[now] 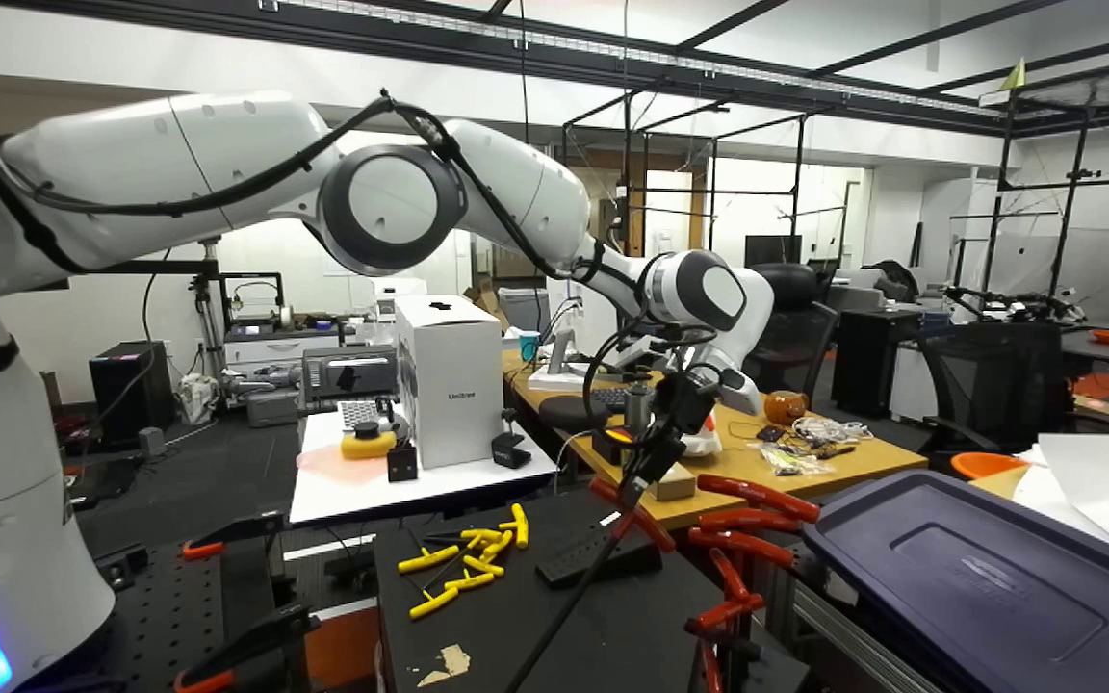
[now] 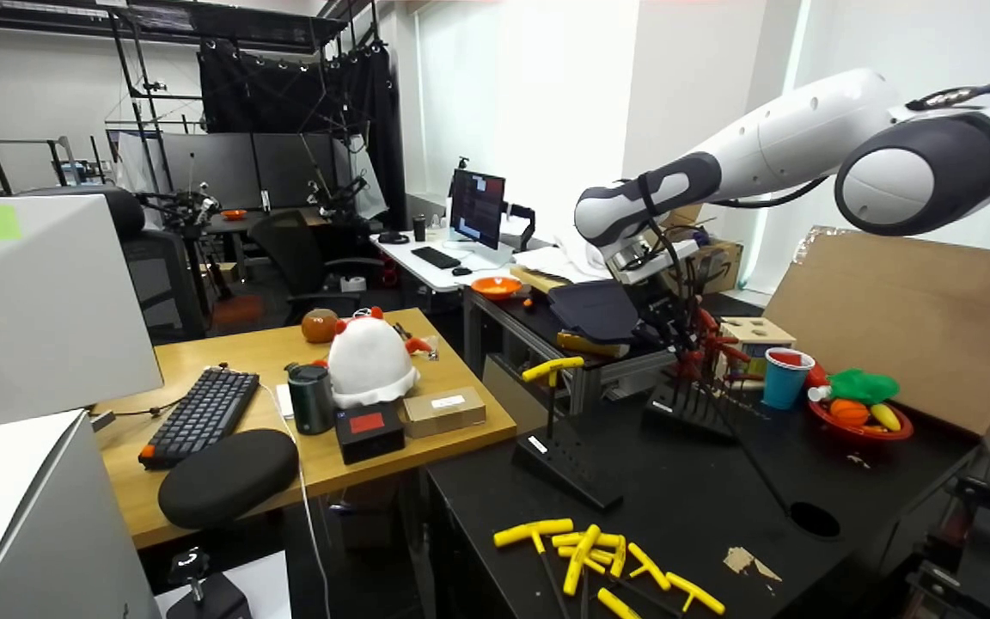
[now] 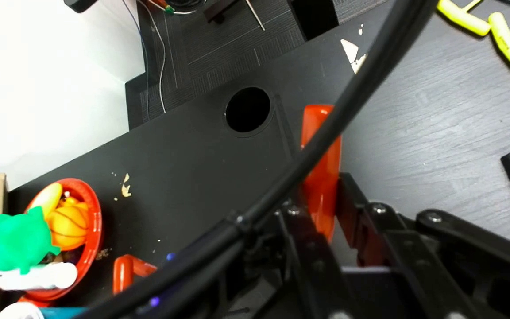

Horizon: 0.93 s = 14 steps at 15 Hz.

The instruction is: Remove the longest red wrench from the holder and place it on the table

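My gripper (image 3: 323,199) is shut on the red handle of the longest red wrench (image 3: 326,177); a black cable crosses part of it. In an exterior view, the gripper (image 1: 635,489) hangs above the black table (image 1: 670,606), the wrench's handle (image 1: 653,531) tilted between its fingers. The long dark shaft slants down past the frame's lower edge. In an exterior view, the shaft (image 2: 753,460) runs clear of the holder (image 2: 667,411) and ends near a round hole; whether it touches the table cannot be told. Other red wrenches (image 1: 742,520) still stand in the holder.
Several yellow T-handle tools (image 2: 581,554) lie on the table, by a second dark rack (image 2: 577,477) with one yellow tool upright. A red bowl of toys (image 2: 856,434) and blue cup (image 2: 783,387) stand beside the holder. A purple lid (image 1: 997,577) sits beyond the edge.
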{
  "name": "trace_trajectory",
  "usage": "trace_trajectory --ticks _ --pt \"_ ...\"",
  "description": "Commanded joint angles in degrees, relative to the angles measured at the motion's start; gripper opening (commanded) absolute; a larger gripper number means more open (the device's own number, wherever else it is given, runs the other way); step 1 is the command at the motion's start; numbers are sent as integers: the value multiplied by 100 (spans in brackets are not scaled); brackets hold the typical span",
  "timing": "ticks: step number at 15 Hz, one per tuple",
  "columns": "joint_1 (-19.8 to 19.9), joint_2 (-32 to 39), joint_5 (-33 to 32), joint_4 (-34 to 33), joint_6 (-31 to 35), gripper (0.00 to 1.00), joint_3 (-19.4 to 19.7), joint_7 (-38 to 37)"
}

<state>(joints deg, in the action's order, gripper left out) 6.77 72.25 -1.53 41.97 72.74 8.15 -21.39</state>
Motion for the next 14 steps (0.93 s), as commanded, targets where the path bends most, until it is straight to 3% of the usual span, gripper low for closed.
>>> trace_trajectory --ticks 1,14 --pt "31 3 -81 -91 -323 6 34 148" --pt "43 265 -362 -318 -874 6 193 191"
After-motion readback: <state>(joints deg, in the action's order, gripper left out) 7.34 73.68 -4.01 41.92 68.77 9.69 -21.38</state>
